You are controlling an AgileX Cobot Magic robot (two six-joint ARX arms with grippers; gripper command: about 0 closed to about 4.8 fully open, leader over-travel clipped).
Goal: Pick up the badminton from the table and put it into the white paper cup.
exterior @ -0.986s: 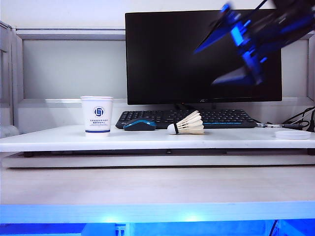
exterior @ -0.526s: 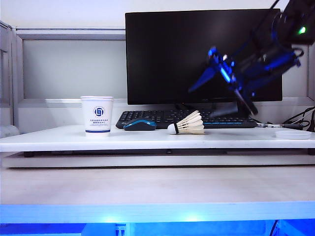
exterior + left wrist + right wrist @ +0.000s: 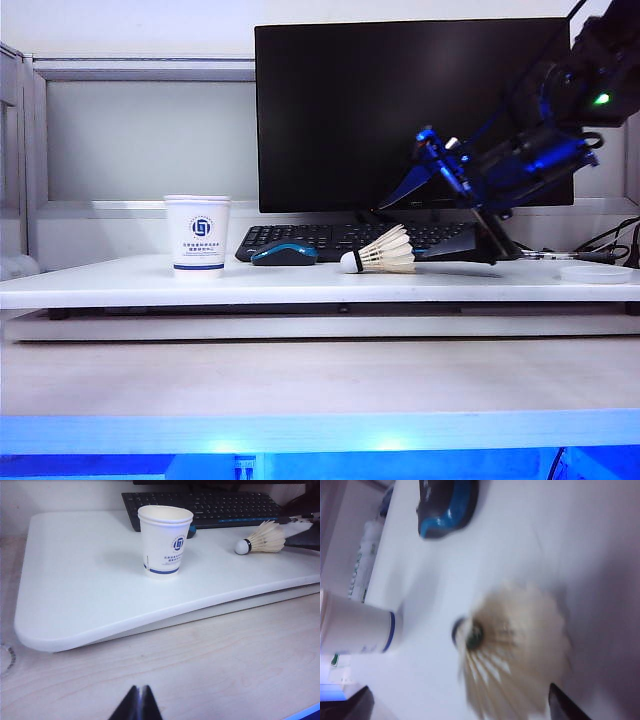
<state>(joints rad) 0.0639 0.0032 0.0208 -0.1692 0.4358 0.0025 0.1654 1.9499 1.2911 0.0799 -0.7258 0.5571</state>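
The badminton (image 3: 380, 252) lies on its side on the white table (image 3: 130, 282), cork tip toward the white paper cup (image 3: 197, 235), which stands upright at the left. My right gripper (image 3: 425, 222) hangs open just right of the feather skirt, one finger above it and one low behind it, not touching. In the right wrist view the badminton (image 3: 515, 650) fills the space ahead of my open right gripper (image 3: 457, 692), with the cup (image 3: 357, 625) beyond. My left gripper (image 3: 139, 694) is shut over the wooden desk, far from the cup (image 3: 165, 542) and the badminton (image 3: 262, 537).
A blue and black mouse (image 3: 283, 254) sits between cup and badminton, in front of a black keyboard (image 3: 330, 236) and a dark monitor (image 3: 340, 110). A small white disc (image 3: 595, 273) lies at the table's right end, with cables behind it.
My right arm has swung down and leftward from the upper right to just beside the badminton, jaws staying open. Cup, badminton and left gripper have not moved.
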